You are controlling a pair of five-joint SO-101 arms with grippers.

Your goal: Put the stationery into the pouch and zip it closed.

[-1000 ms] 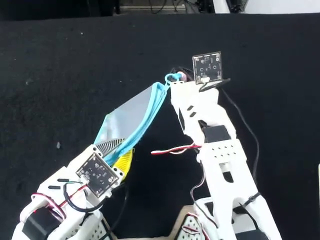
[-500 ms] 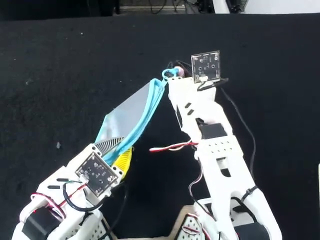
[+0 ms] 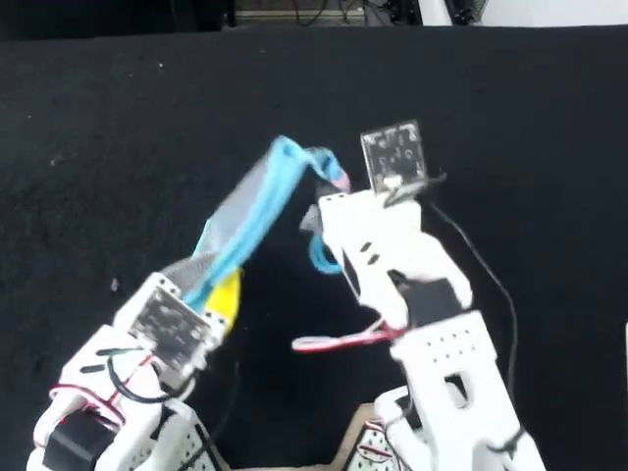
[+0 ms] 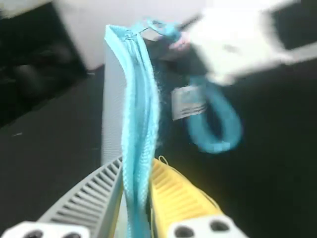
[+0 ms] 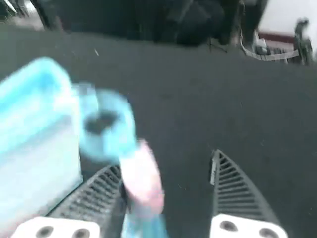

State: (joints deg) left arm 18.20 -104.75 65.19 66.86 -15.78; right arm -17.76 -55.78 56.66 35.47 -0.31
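Observation:
The pouch [image 3: 250, 201] is pale grey with a blue zipper edge and is held off the black table, slanting up from the lower left. My left gripper [image 3: 211, 285] is shut on its lower end; in the left wrist view the zipper edge [image 4: 131, 124] runs between the grey and yellow fingers [image 4: 171, 191]. At the pouch's upper end are a pink pull tab [image 3: 340, 180] and a blue loop strap [image 3: 321, 257]. My right gripper [image 5: 163, 163] is open. The pink tab [image 5: 142, 181] lies against one finger [image 5: 94, 198], with a blue ring [image 5: 104, 124] just beyond it.
The black table cloth [image 3: 118, 118] spreads out on all sides. A red and white wire [image 3: 334, 341] hangs off the right arm. Cables and dark equipment [image 5: 277, 49] lie past the table's far edge.
The pouch's upper end has swung left and lifted, and the blue loop now hangs free. The right arm drew back toward the front edge. The left arm shifted left.

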